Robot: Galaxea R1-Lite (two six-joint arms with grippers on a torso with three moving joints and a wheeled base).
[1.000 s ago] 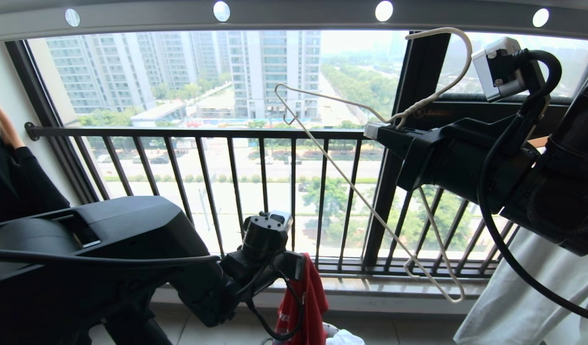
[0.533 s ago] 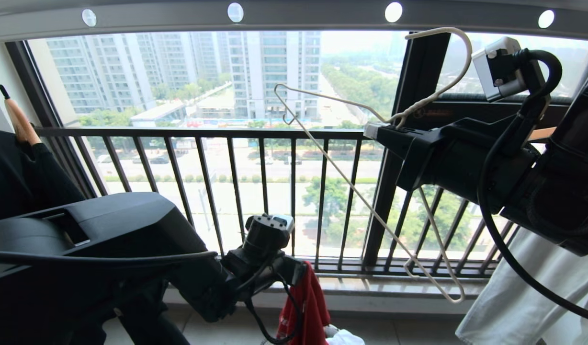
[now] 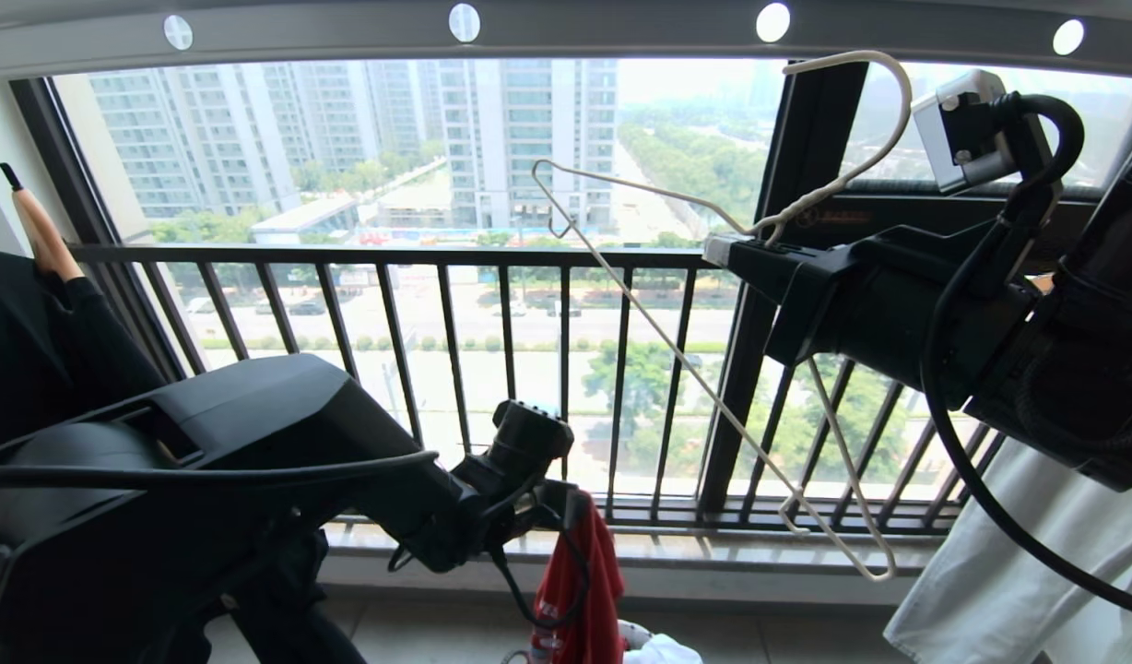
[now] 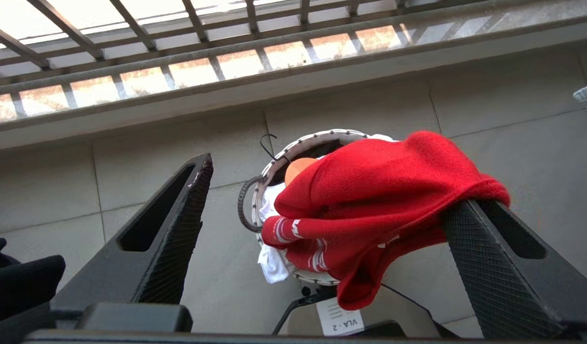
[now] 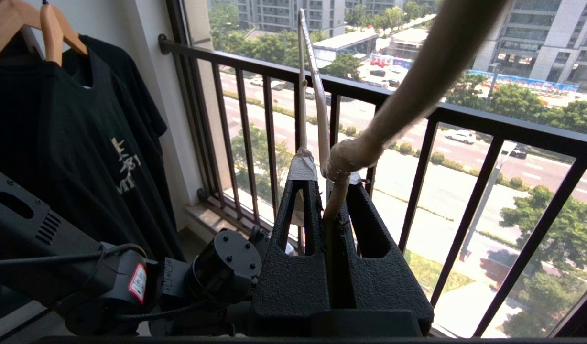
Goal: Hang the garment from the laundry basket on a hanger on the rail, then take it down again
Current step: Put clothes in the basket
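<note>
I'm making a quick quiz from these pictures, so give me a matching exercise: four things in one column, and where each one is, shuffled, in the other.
Things:
1. hanger
2. red T-shirt
3. basket
4. black shirt

Places:
A. on the floor tiles below the left gripper
B. on a wooden hanger by the wall
C. draped over one finger of the open left gripper
D. clamped at its neck in the right gripper

Pairs: 1-D, 2-C, 3-A, 4-B
</note>
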